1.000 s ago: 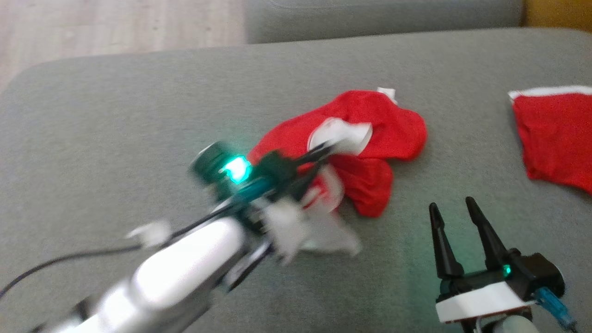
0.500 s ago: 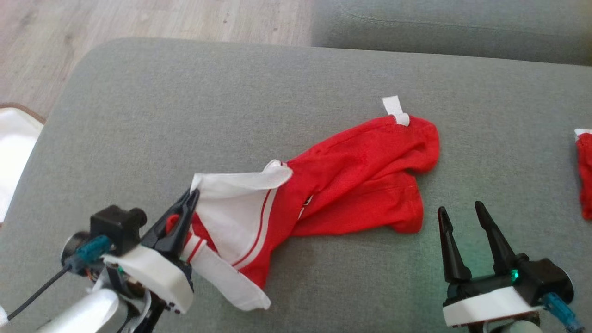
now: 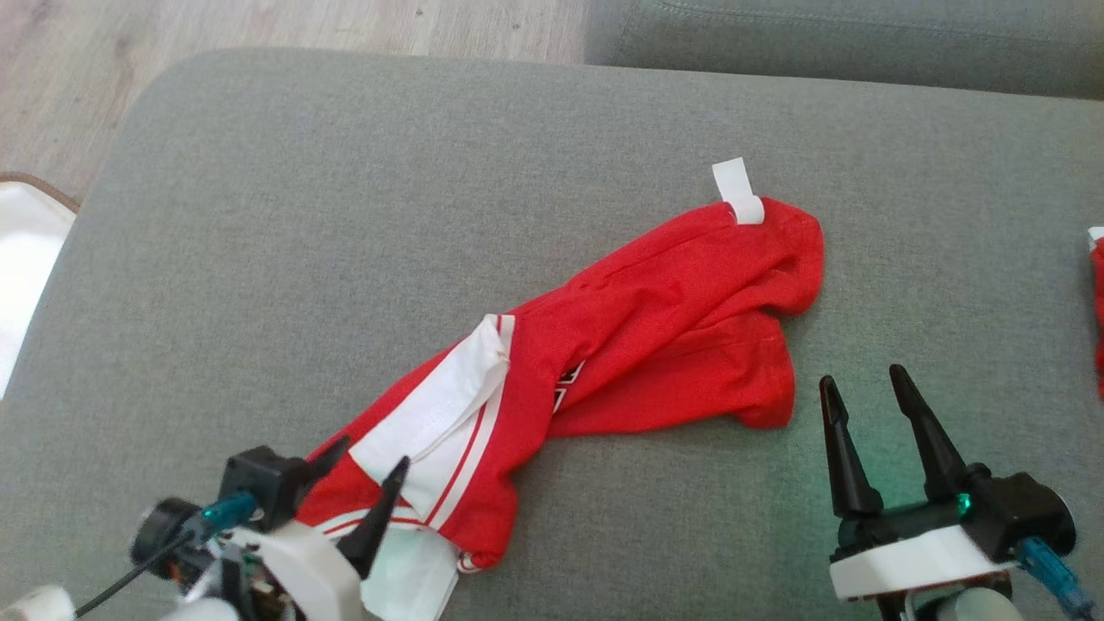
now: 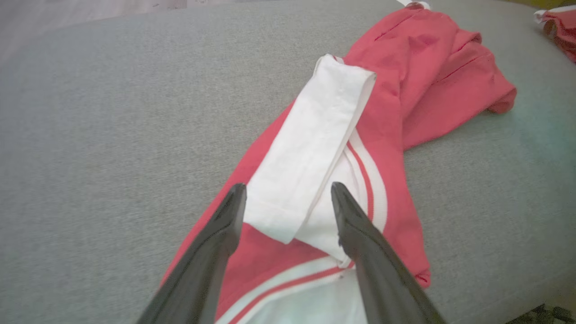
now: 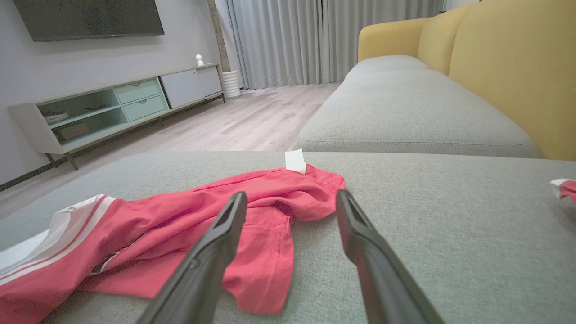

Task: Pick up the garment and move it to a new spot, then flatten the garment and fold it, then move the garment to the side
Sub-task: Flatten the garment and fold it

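- On the grey seat cushion, the garment lies crumpled in a diagonal strip. It's red with white trim and runs from near-left to far-right in my head view.
- Left gripper sits over the garment's near-left end, jaws spread wide, gripping nothing.
- In the left wrist view, the folded white band lies between the two fingers. I can't tell if the tips touch the fabric.
- Right gripper is also spread and empty, over bare cushion just right of the garment's red end and apart from it.
- The garment's bulk lies between the two grippers.
- White tag sticks out at the garment's far corner.
- Second red piece with a white edge sits at the cushion's right side, beyond the right gripper and well apart from the garment.
- Another grey cushion butts up on the far side, with a yellow backrest beside it in the right wrist view.
- Off the cushion's left end I see wood floor and a white item with a brown edge.
- Across the room: low TV unit, curtains.
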Available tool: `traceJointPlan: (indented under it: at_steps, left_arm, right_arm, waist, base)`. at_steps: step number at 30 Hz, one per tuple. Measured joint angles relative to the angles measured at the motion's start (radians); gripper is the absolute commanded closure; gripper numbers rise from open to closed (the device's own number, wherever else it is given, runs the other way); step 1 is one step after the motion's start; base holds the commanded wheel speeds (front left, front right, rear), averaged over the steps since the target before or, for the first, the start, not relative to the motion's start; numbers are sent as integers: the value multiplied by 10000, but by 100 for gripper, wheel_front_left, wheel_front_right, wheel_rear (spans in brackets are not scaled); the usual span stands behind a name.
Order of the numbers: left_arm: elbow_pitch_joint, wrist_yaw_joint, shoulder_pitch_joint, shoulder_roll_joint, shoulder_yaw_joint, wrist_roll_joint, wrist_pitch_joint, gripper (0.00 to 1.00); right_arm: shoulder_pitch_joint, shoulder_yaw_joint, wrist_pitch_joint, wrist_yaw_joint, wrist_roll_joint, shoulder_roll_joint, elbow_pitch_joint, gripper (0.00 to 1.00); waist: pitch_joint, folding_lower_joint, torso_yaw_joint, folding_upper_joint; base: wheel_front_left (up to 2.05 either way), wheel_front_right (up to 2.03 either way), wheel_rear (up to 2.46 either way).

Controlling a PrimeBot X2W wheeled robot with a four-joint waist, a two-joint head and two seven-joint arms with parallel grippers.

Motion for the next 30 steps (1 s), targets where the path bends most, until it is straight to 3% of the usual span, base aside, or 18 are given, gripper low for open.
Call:
traceJointPlan:
  at_steps: [5, 11, 20, 30]
  left_arm:
    - [-598, 387, -88, 755, 15, 640, 272, 0]
    - [-1005, 33, -477, 1254, -623, 1768, 844, 0]
    - [-384, -71, -545, 1239, -943, 2121, 968, 0]
    - [435, -215, -684, 832, -1032, 2278, 796, 0]
  right_arm:
    - [-9, 0, 0, 0, 0, 0, -2, 0]
    - [-163, 84, 0, 0, 0, -2, -2, 0]
    - [-258, 59, 0, 0, 0, -50, 4, 0]
    - [-282, 67, 0, 0, 0, -73, 2, 0]
  waist:
    - [156, 0, 19, 0]
    - [405, 1, -62, 0]
    - [501, 0, -240, 0]
    - [584, 0, -392, 0]
  base:
    - [0, 0, 0]
    - [0, 0, 0]
    - [0, 0, 0]
    - [0, 0, 0]
